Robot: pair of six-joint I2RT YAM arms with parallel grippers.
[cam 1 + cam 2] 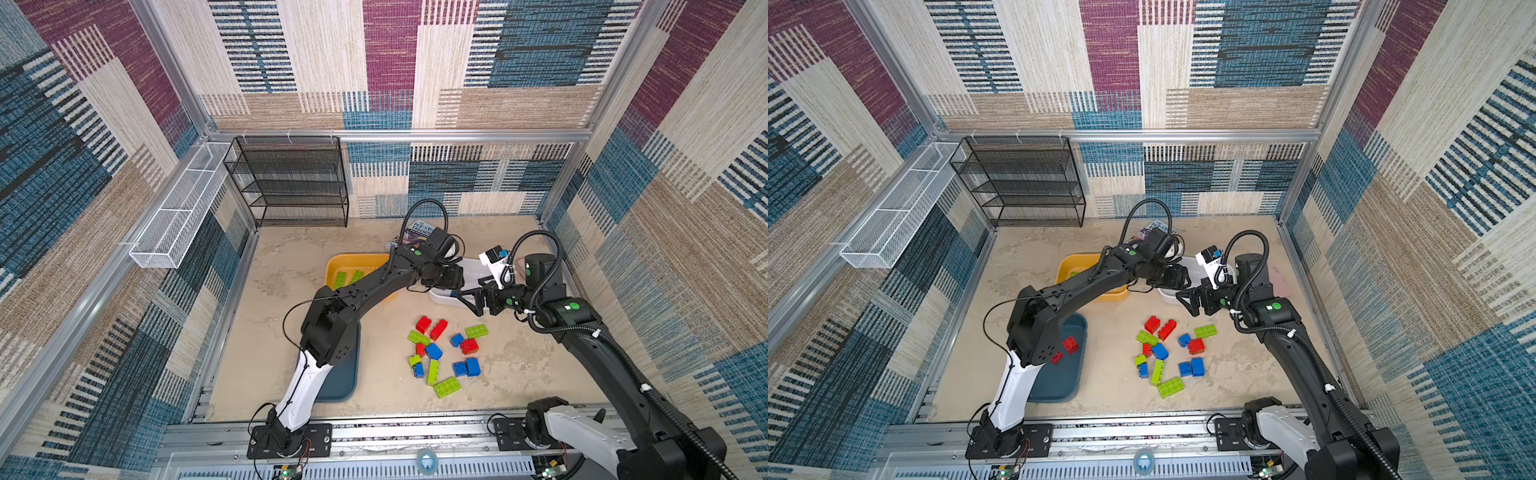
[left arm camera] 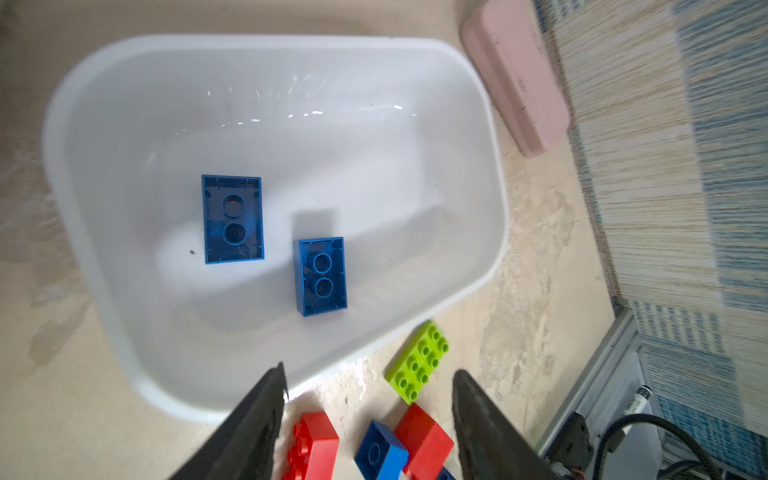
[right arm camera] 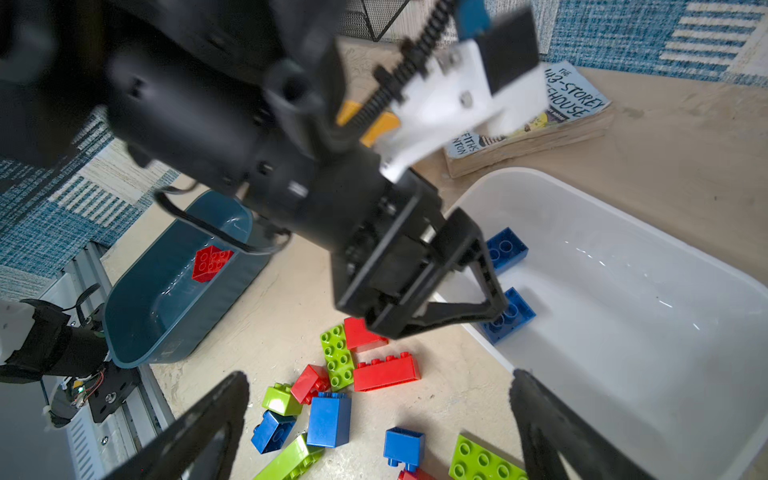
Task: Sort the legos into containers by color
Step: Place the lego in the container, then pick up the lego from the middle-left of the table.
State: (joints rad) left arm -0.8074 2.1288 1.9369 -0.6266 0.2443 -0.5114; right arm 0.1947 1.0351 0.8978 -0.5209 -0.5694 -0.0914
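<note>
mottled beige tabletop, patchwork carpet walls all round, black wire shelf in the far left corner. legos loose mid-tabletop, two blue ones in the white bin. left tool and right tool both gaping, empty.

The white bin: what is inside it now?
Inside the white bin are one blue brick and another blue brick, apart, hollow sides up. Nothing else shows. A finger of the left gripper hides a little of the rim.

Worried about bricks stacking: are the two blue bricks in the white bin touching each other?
Apart. The left wrist view shows bare floor of the white bin between one blue brick and the other blue brick.
</note>
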